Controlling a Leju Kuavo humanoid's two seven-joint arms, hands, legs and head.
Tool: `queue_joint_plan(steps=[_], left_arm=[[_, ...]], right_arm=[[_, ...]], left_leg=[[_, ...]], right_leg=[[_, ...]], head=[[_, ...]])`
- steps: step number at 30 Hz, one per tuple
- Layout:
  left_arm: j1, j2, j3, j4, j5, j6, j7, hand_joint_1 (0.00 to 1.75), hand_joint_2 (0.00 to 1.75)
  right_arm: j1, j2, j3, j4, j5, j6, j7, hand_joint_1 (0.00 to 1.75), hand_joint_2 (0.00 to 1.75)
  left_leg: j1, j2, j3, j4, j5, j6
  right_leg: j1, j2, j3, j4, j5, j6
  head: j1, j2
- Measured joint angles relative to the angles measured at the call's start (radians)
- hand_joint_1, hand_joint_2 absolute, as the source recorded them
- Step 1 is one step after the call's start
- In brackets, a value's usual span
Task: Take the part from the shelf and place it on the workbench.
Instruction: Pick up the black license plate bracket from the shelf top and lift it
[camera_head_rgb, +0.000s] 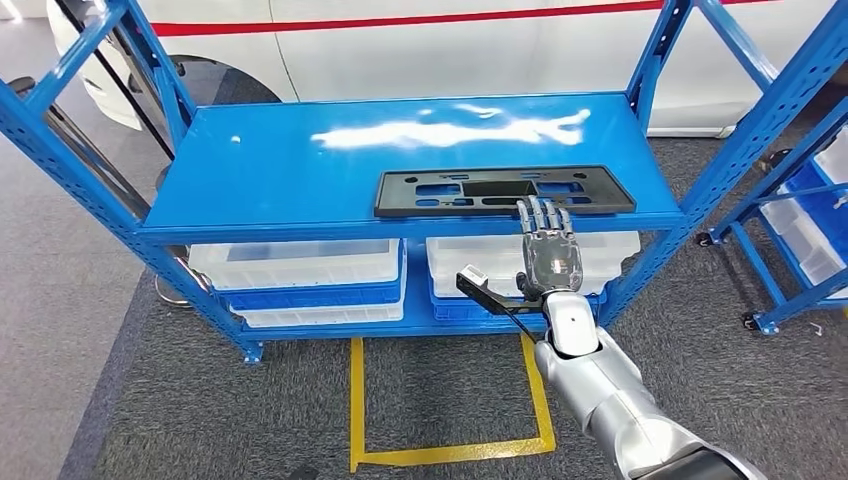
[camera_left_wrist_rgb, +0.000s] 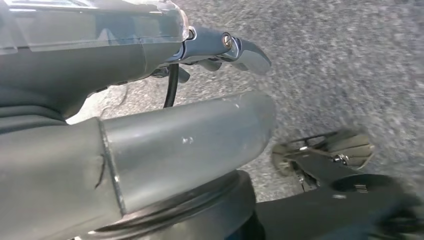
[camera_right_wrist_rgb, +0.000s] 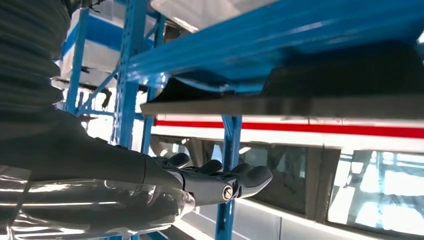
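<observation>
The part (camera_head_rgb: 470, 190), a flat black plastic panel with several cut-outs, lies on the top board of the blue shelf (camera_head_rgb: 290, 160), close to its front right edge. My right hand (camera_head_rgb: 548, 250) is raised in front of that edge, fingers stretched out, their tips over the panel's front rim. It holds nothing. In the right wrist view the right hand (camera_right_wrist_rgb: 210, 182) is spread and empty, a short way from the panel's dark edge (camera_right_wrist_rgb: 300, 105). My left hand (camera_left_wrist_rgb: 190, 140) hangs over the grey floor with its fingers (camera_left_wrist_rgb: 245, 50) extended and nothing in them.
Two stacks of clear and blue bins (camera_head_rgb: 300, 265) (camera_head_rgb: 460, 255) sit on the lower board under the part. A yellow tape outline (camera_head_rgb: 450, 450) marks the floor in front. A white vehicle with a red stripe (camera_head_rgb: 450, 50) stands behind, and a second blue rack (camera_head_rgb: 800, 220) stands at the right.
</observation>
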Motion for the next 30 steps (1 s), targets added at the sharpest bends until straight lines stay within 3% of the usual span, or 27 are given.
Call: queue_joint_plan(steps=[1,3,6,9,10,11,12,14,16,18,21,23,25,26,27,28,30], left_arm=[[-0.001,0.001,0.0,0.001,-0.001,0.0,0.0,0.0,0.0],[-0.005,0.001,-0.002,0.001,-0.003,0.0,0.001,0.0,0.0],[-0.004,-0.001,-0.004,0.001,-0.004,0.0,0.005,0.0,0.0],[-0.006,-0.001,-0.005,0.001,-0.005,0.0,0.006,0.0,0.0],[-0.006,-0.001,-0.005,0.001,-0.005,0.0,0.006,0.0,0.0],[-0.006,-0.002,-0.005,0.001,-0.005,0.0,0.007,0.0,0.0],[-0.005,-0.002,-0.005,0.001,-0.005,0.0,0.007,0.0,0.0],[-0.004,-0.004,-0.006,0.001,-0.006,0.0,0.007,0.0,0.0],[-0.006,-0.004,-0.006,0.001,-0.006,0.0,0.007,0.0,0.0],[-0.008,-0.005,-0.007,0.001,-0.006,-0.001,0.007,0.0,0.0],[-0.009,-0.005,-0.008,0.001,-0.006,-0.003,0.007,0.0,0.0],[-0.009,-0.005,-0.008,0.001,-0.006,-0.004,0.006,0.0,0.0],[-0.009,-0.005,-0.009,0.001,-0.006,-0.006,0.006,0.0,0.0],[-0.009,-0.005,-0.009,0.001,-0.005,-0.006,0.006,0.0,0.0],[-0.008,-0.005,-0.009,0.001,-0.005,-0.006,0.006,0.0,0.0],[-0.008,-0.005,-0.009,0.001,-0.005,-0.006,0.006,0.0,0.0],[-0.009,-0.005,-0.009,0.001,-0.005,-0.006,0.006,0.0,0.0]], right_arm=[[-0.001,0.001,0.0,0.0,0.001,-0.001,0.0,0.0,1.75],[0.001,0.002,0.0,0.0,0.006,-0.003,0.0,0.0,1.75],[0.001,0.003,0.0,-0.002,0.013,-0.005,0.002,0.0,1.75],[0.004,0.003,0.0,-0.002,0.02,-0.007,0.004,0.0,1.75],[0.009,0.003,0.0,-0.002,0.023,-0.007,0.004,0.0,1.75],[0.013,0.003,0.0,-0.002,0.027,-0.007,0.002,0.0,1.75],[0.016,0.003,0.001,-0.002,0.029,-0.007,-0.001,0.0,1.75],[0.018,0.003,0.003,-0.004,0.031,-0.007,-0.014,0.0,1.75],[0.018,0.004,0.007,-0.008,0.031,-0.008,-0.03,0.0,1.75],[0.02,0.006,0.01,-0.01,0.032,-0.008,-0.04,0.0,1.75],[0.023,0.011,0.015,-0.017,0.033,-0.008,-0.051,0.0,1.75],[0.024,0.018,0.021,-0.024,0.035,-0.009,-0.056,0.0,1.75],[0.028,0.024,0.027,-0.026,0.037,-0.009,-0.058,0.0,1.75],[0.031,0.027,0.029,-0.027,0.039,-0.009,-0.059,0.0,1.75],[0.033,0.029,0.031,-0.027,0.041,-0.009,-0.059,0.0,1.75],[0.034,0.031,0.033,-0.028,0.042,-0.009,-0.059,0.0,1.75],[0.034,0.036,0.037,-0.032,0.044,-0.009,-0.06,0.0,1.75]], left_leg=[[-0.005,-0.002,0.015,-0.038,0.01,0.006],[-0.009,-0.003,0.026,-0.064,0.004,0.009],[0.0,0.0,0.044,-0.097,0.011,0.014],[0.003,0.002,0.053,-0.107,0.012,0.02],[0.003,0.002,0.054,-0.106,0.01,0.02],[0.003,0.002,0.055,-0.104,0.007,0.02],[0.004,0.002,0.057,-0.101,0.003,0.018],[0.005,0.001,0.063,-0.094,-0.008,0.013],[0.002,0.001,0.064,-0.086,-0.017,0.002],[-0.001,0.001,0.063,-0.084,-0.02,-0.009],[0.003,0.002,0.058,-0.065,-0.039,-0.024],[0.005,0.001,0.014,0.029,-0.088,-0.031],[0.005,0.001,-0.055,0.157,-0.134,-0.035],[0.005,0.001,-0.078,0.191,-0.135,-0.036],[0.005,0.001,-0.082,0.186,-0.115,-0.035],[0.005,0.001,-0.069,0.145,-0.079,-0.033],[0.004,0.001,-0.012,0.009,-0.004,-0.026]], right_leg=[[0.0,0.001,0.0,0.0,-0.001,0.003],[-0.002,0.002,-0.003,-0.004,0.001,0.012],[-0.001,-0.003,-0.01,0.011,-0.015,0.029],[-0.006,-0.008,-0.092,0.168,-0.084,0.041],[-0.009,-0.009,-0.124,0.221,-0.097,0.044],[-0.012,-0.009,-0.141,0.242,-0.091,0.047],[-0.015,-0.011,-0.14,0.226,-0.067,0.049],[-0.02,-0.015,-0.092,0.112,0.005,0.049],[-0.017,-0.018,-0.048,0.016,0.038,0.045],[-0.012,-0.016,-0.039,-0.003,0.034,0.036],[-0.016,-0.013,-0.031,-0.014,0.035,0.016],[-0.017,-0.013,-0.023,-0.02,0.034,0.006],[-0.015,-0.013,-0.02,-0.021,0.032,0.001],[-0.015,-0.013,-0.017,-0.021,0.03,0.0],[-0.014,-0.012,-0.015,-0.02,0.028,0.0],[-0.014,-0.011,-0.011,-0.02,0.025,0.001],[-0.012,-0.008,-0.004,-0.018,0.019,0.006]], head=[[0.001,0.0],[0.001,0.0],[0.002,0.0],[0.003,0.0],[0.003,0.0],[0.003,0.0],[0.003,0.0],[0.003,0.0],[0.003,0.0],[0.002,0.0],[0.002,0.0],[0.001,0.0],[0.0,0.0],[0.0,0.0],[0.0,0.0],[0.0,0.0],[0.0,0.0]])
